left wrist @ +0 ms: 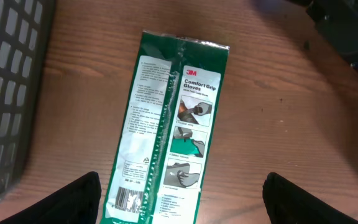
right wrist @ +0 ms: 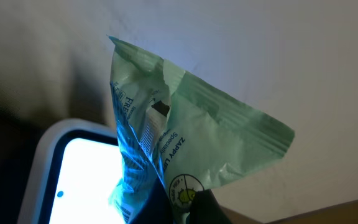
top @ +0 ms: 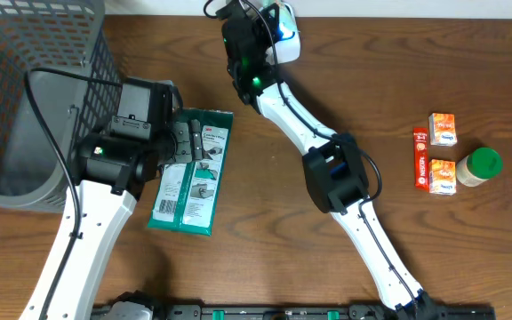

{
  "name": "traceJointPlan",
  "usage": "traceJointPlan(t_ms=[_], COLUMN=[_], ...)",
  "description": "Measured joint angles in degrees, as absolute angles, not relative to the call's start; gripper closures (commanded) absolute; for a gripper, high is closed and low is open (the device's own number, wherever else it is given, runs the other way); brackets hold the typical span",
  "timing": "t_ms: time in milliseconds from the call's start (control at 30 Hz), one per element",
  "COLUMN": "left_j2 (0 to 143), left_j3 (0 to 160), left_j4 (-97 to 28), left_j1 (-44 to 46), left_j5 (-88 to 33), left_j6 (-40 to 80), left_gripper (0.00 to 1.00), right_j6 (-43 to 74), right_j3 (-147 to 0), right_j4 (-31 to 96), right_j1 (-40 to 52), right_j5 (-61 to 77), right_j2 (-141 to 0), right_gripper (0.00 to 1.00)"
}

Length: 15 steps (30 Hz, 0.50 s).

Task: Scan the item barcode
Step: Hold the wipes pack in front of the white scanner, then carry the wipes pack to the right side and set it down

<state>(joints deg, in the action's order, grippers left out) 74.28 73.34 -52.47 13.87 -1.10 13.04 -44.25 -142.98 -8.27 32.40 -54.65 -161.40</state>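
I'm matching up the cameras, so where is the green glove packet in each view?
Overhead: glove packet lies left of centre.
Left wrist: mid-frame, running top to bottom.
Right wrist: not in it; that's a different green pouch.
Shared landmark: the gray basket, left of it in both.

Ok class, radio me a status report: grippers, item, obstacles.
Left gripper open above glove packet on table. Right gripper shut on green packet, at lit scanner. Nothing seen between them.

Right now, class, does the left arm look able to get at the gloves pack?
Probably yes: the left gripper hangs open right above the gloves pack, nothing lies between them, and the basket stands off to the side.
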Motion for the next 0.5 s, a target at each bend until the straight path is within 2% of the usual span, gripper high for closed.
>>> traceJointPlan(t_ms=[167,300,500], left_j2=[74.28,74.28,74.28], left_j3=[73.34,73.34,73.34], left_j4=[-52.47,-52.49,-52.47], left_j1=[13.87,13.87,13.87], left_j5=[-1.1,-1.1,-1.13], left_j6=[13.04,13.04,13.04], left_gripper=[0.16,0.16,0.16], right_j6=[-43.38,-40.18,-25.06], right_j3=[-142.76,-142.47,-142.47], right_j4=[0.21,16.62,45.32], right_j1=[32.29,32.32,31.88], right_j5=[-53.93,-48.73,-35.99], right_j2=[-158.82,-151.59,-133.99], right_gripper=[0.99,0.99,0.99])
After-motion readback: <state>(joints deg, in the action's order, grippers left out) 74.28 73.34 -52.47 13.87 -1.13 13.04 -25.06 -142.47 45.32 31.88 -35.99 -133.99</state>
